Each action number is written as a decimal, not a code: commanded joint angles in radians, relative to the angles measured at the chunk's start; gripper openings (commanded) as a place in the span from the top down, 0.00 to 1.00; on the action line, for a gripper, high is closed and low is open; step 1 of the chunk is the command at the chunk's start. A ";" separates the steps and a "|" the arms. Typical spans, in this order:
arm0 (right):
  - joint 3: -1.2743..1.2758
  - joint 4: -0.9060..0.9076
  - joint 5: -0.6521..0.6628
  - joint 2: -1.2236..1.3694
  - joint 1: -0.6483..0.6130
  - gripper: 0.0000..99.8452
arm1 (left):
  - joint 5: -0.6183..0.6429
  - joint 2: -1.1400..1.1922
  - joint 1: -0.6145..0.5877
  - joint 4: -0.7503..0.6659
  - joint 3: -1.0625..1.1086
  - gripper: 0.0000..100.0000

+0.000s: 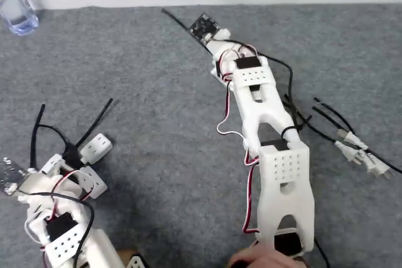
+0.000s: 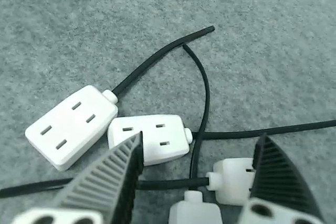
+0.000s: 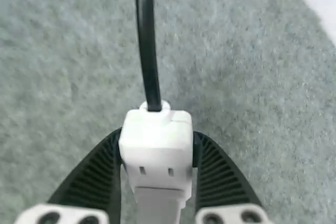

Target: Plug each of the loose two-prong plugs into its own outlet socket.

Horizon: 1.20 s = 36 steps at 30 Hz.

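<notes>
the right gripper (image 3: 157,145) is clamped on a white socket block (image 3: 155,124). the block's black cord (image 3: 147,35) runs straight away from it over the grey carpet (image 3: 52,51). the left gripper (image 2: 200,145) hangs open over a cluster of white sockets (image 2: 71,127), which lie close together among black cords at the left of the table. the loose plugs (image 1: 375,166) lie on the carpet at the far right, well apart from the sockets. a clear container (image 1: 17,4) stands in the far left corner; i cannot tell what it holds.
</notes>
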 commanded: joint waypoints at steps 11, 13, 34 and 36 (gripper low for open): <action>-0.068 -0.005 -0.054 -0.025 0.004 0.55 | -0.008 -0.002 0.008 0.005 -0.007 0.68; -0.068 -0.004 -0.054 -0.035 0.005 0.57 | -0.008 -0.002 0.008 0.003 -0.007 0.68; -0.063 0.921 -0.054 -0.621 -0.005 0.58 | -0.006 -0.002 0.008 -0.023 -0.004 0.68; -0.063 1.038 -0.054 -0.628 -0.004 0.58 | -0.006 -0.002 0.003 -0.025 -0.010 0.68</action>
